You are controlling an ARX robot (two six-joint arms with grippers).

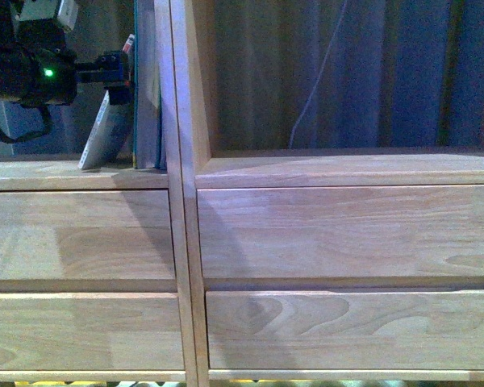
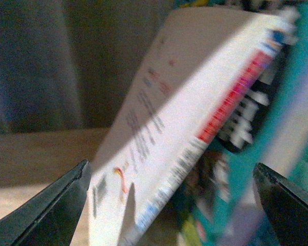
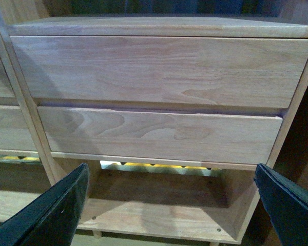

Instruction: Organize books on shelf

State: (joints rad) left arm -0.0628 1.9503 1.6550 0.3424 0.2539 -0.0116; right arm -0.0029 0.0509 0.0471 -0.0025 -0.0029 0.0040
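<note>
Nearest in the front view are the 4 plain drawer fronts (image 1: 339, 234) of the light-wood shelf (image 1: 181, 242), 2 on each side of its upright divider. The right gripper (image 3: 169, 205) hangs low before the right-hand pair, its jaws spread wide with nothing between them, apparently parked out of the way.

Above the drawers, in the left open compartment, the left gripper (image 1: 113, 68) reaches in toward the books. Its wrist view shows both jaws wide apart and gripping nothing, with the thin white paperback (image 2: 195, 118) lying between them but not touching either finger (image 2: 51, 210).

That paperback (image 1: 105, 133) is tilted: its foot sits out to the left on the compartment floor and its top leans right against the taller green book (image 1: 148, 81). The green book stands upright against the divider, which seems to be why the slim one stays propped rather than falling flat. The likely next job is straightening the paperback flush beside it.

Farthest back, through the open rear, hangs a dark curtain (image 1: 371, 72) with a thin pale cord (image 1: 315, 76).
</note>
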